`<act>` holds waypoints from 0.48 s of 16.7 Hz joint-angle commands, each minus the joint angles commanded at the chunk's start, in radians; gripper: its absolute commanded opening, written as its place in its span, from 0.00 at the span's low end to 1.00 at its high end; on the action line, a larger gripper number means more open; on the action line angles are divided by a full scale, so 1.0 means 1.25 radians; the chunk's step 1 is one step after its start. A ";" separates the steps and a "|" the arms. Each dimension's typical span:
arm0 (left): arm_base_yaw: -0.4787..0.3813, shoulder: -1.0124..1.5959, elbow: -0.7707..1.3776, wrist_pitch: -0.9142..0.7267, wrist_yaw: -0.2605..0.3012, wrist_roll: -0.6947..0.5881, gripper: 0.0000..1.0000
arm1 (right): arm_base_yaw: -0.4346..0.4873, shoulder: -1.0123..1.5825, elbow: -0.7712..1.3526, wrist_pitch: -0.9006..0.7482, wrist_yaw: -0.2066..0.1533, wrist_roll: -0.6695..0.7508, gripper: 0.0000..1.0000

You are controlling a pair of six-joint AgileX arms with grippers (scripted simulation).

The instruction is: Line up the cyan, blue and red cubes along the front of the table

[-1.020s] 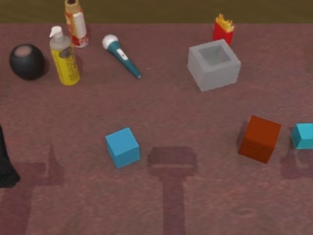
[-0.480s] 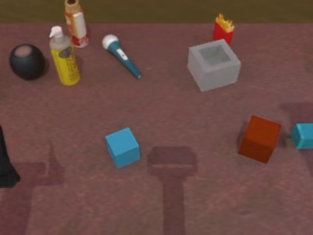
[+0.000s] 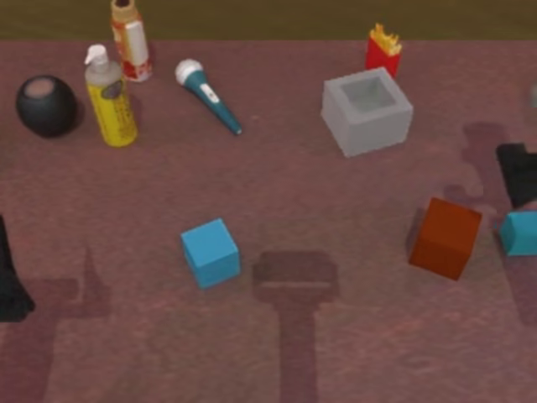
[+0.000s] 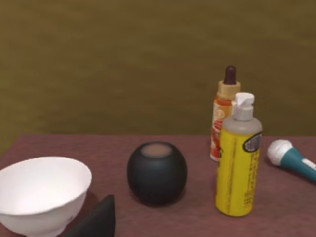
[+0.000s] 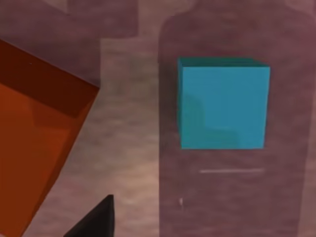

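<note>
The right gripper (image 3: 518,172) hung at the table's (image 3: 336,201) right edge, just behind the cyan cube (image 3: 520,232); its finger spread couldn't be told, and it held nothing visible. The red cube (image 3: 445,238) sat just left of the cyan one, not touching. The blue cube (image 3: 210,252) stood left of centre. The left gripper (image 3: 10,277) waited at the left edge, opening unclear.

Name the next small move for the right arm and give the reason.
Probably lower the right hand onto the cyan cube: it hovers beside that cube at the table's right edge, nothing is held yet, and the red cube sits apart, leaving room.
</note>
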 joint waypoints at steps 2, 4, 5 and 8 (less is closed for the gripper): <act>0.000 0.000 0.000 0.000 0.000 0.000 1.00 | 0.003 0.079 0.066 -0.039 -0.001 0.001 1.00; 0.000 0.000 0.000 0.000 0.000 0.000 1.00 | 0.004 0.129 0.109 -0.063 -0.002 0.002 1.00; 0.000 0.000 0.000 0.000 0.000 0.000 1.00 | 0.005 0.142 0.121 -0.069 -0.002 0.002 1.00; 0.000 0.000 0.000 0.000 0.000 0.000 1.00 | 0.005 0.147 0.126 -0.071 -0.002 0.002 1.00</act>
